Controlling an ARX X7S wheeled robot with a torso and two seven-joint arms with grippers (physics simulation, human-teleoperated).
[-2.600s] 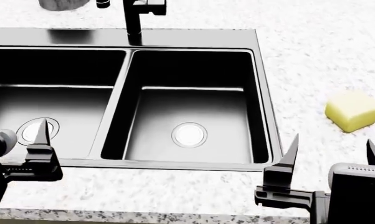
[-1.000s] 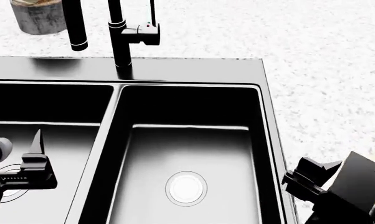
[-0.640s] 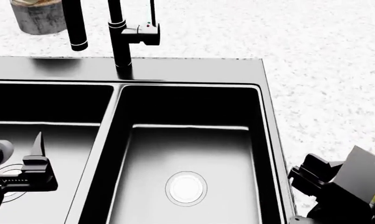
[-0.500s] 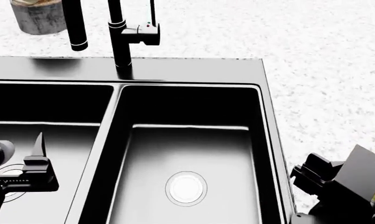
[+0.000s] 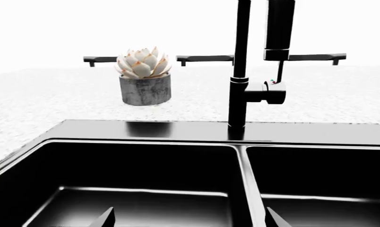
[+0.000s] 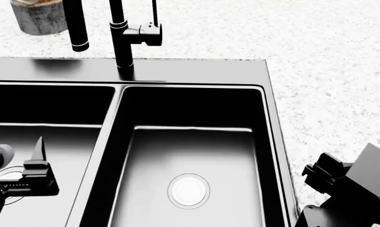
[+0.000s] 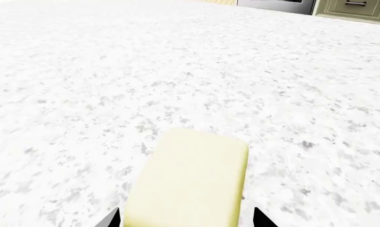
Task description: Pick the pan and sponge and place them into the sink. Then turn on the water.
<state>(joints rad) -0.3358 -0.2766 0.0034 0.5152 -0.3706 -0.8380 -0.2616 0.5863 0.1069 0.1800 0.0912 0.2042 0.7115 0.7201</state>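
Left gripper (image 6: 26,158) hangs over the left basin of the sink (image 6: 271,118), with its fingers spread apart and nothing between them. Behind the divider stands the black tap (image 6: 122,35), and a potted succulent (image 5: 144,75) sits on the counter (image 6: 329,66) far to the left. Right gripper (image 7: 185,222) is at the near right, its fingers open on both sides of the sponge (image 7: 188,179), which lies flat on the counter. No pan is visible.
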